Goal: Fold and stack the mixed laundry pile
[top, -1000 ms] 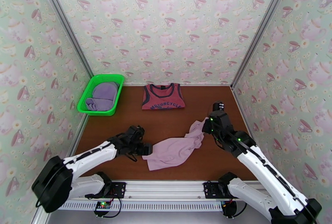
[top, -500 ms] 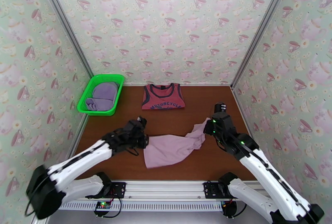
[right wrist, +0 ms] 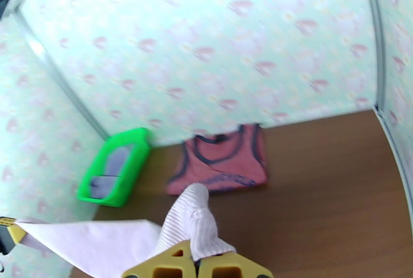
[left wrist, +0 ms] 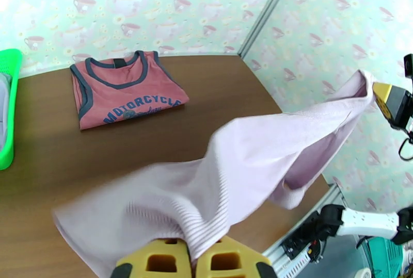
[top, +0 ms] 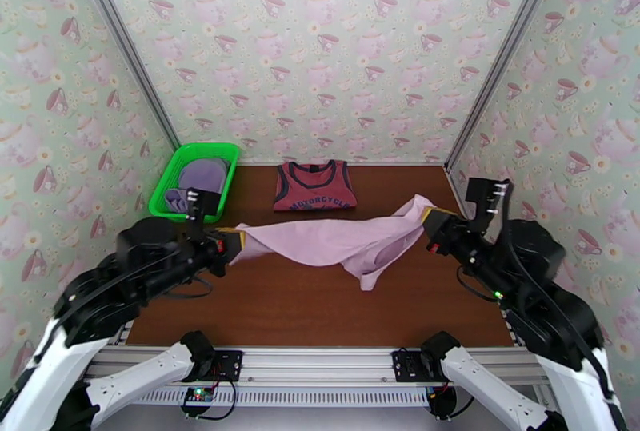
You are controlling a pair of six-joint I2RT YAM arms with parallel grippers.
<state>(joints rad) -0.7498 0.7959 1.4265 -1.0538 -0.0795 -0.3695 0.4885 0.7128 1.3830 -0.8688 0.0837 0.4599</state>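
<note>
Pink shirt (top: pixel 336 237) hung in the air above the table (top: pixel 320 313), stretched between both grippers like a loose band, with one fold drooping below its right part. The left gripper (top: pixel 233 241) had its yellow jaws pressed together on the left end of the cloth. The right gripper (top: pixel 430 222) was clamped in the same way on the right end. A red tank top (top: pixel 314 185) lay folded flat at the far edge of the table, well apart from the pink shirt.

The table was a smooth brown board with a wood look. An aluminium rail (top: pixel 320 361) ran along its near edge, where the arm bases were bolted. Walls (top: pixel 320 49) covered in pale green paper, printed with pink teacups and teapots, closed the table on three sides. Grey metal posts (top: pixel 136 65) stood in the two far corners.

A green basket (top: pixel 170 178) stood in the far left corner, beside the left wall. Inside it lay a crumpled purple shirt (top: pixel 200 178).

The pink shirt was thin, finely ribbed cloth. The tank top had dark blue trim at the neck and armholes and the word MOTORCYCLE in blue on the chest. The basket was glossy plastic, rectangular with rounded corners.
</note>
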